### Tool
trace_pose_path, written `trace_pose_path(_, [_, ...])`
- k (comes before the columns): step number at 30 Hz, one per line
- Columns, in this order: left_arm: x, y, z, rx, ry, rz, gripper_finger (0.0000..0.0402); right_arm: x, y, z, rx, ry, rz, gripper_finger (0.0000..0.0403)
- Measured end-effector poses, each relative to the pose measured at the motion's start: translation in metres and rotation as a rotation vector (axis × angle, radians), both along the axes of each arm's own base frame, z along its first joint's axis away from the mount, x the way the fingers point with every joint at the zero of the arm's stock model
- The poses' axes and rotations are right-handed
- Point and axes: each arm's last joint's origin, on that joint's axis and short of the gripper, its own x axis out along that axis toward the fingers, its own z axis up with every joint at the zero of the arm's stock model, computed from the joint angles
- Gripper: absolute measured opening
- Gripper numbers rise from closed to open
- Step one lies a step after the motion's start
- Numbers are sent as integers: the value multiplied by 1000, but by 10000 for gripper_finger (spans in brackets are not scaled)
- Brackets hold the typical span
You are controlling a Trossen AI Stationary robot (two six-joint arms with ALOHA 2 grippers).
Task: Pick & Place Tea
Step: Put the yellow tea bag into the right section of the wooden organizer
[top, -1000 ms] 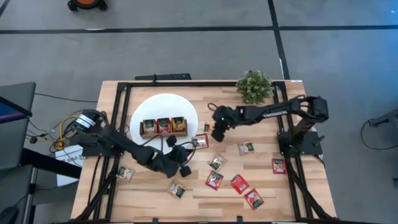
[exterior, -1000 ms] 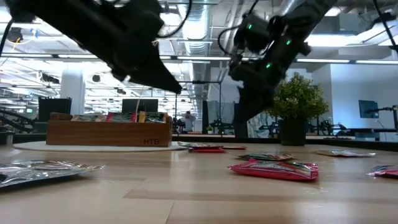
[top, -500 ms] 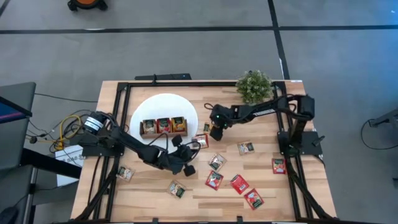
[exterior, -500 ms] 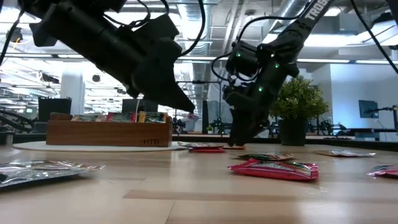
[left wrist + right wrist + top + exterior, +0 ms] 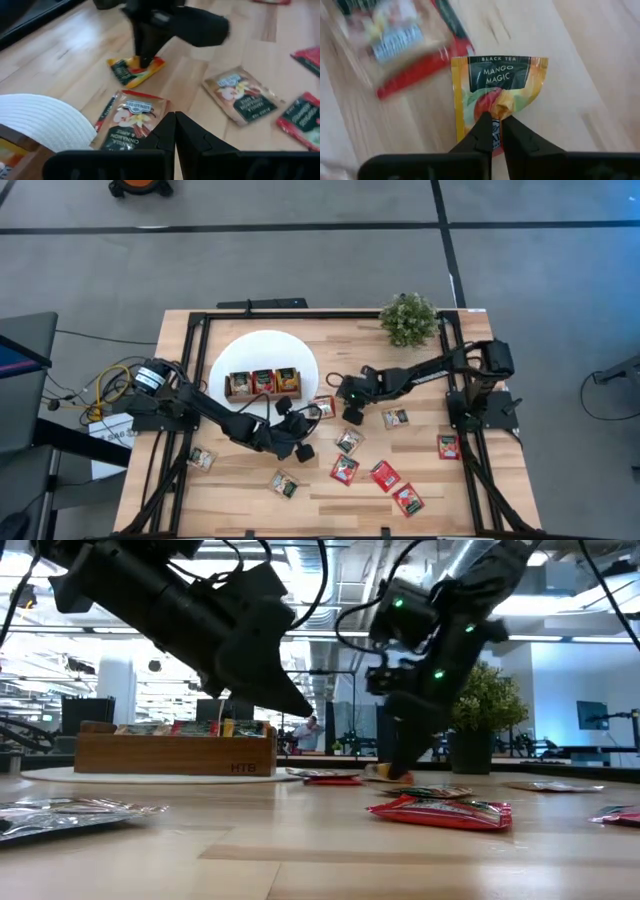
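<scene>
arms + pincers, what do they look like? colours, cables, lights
Both arms are black, jointed links. The left pincer has two matte black tapered fingers. The right pincer looks the same: slim black fingers on a black bar. The right arm's wrist shows small green lights and a looped black cable. Yellow and orange cables bunch at the left arm's base.

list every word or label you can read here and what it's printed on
"BLACK TEA" and "MANGO MAGIC": on the orange-yellow sachet pinched in the right gripper.
"CINNAMON APPLE": on the red-edged sachet beside the white disc, ahead of the left gripper.
Brand line above it: too small to read.
Other sachets' print, tray lettering: blurred.
</scene>
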Motion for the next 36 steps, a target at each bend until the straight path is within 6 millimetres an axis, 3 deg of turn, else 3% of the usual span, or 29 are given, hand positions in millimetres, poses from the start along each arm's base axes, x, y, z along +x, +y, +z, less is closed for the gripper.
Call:
trace_pose_path(5, [-1, 3, 8, 4, -36, 45, 0, -5, 25, 24, -136, -101, -12, 29])
trace_pose_path(11, [-1, 15, 28, -9, -74, 47, 8, -21, 57, 25, -253, -171, -52, 32])
trace_pose_path(19, [14, 53, 45, -154, -183, -18, 104, -33, 93, 28, -485, -292, -83, 22])
trace_pose_path(25, [21, 72, 52, -222, -274, -39, 156, -36, 108, 33, -612, -358, -74, 31])
trace_pose_path(36, [33, 84, 35, -330, -310, -110, 156, -34, 121, 41, -674, -428, -52, 29])
